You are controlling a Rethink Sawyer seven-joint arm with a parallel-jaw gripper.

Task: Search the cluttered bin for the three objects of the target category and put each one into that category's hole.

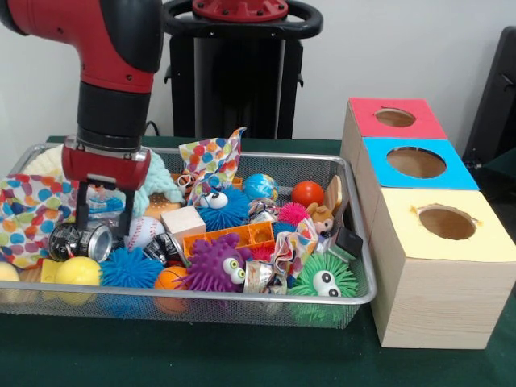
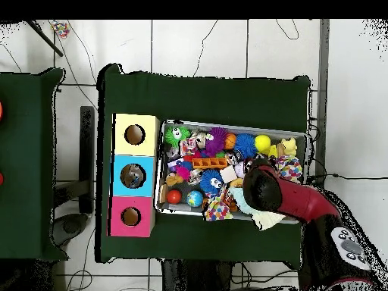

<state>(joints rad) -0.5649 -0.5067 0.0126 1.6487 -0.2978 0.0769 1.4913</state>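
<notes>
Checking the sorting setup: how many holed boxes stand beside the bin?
3, in a row: red box farthest, blue box in the middle, yellow box nearest. None seem hidden.

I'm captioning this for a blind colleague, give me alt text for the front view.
A red robot arm lowers its open hand into a wire mesh bin crammed with spiky toys, beside three wooden boxes with holed red, blue and yellow tops.

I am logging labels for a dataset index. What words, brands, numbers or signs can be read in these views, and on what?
None can be read.
Shiny silver metal can under the claw: any print is too blurred to tell.
Red, blue and yellow topped wooden hole boxes: blank, no labels.
</notes>
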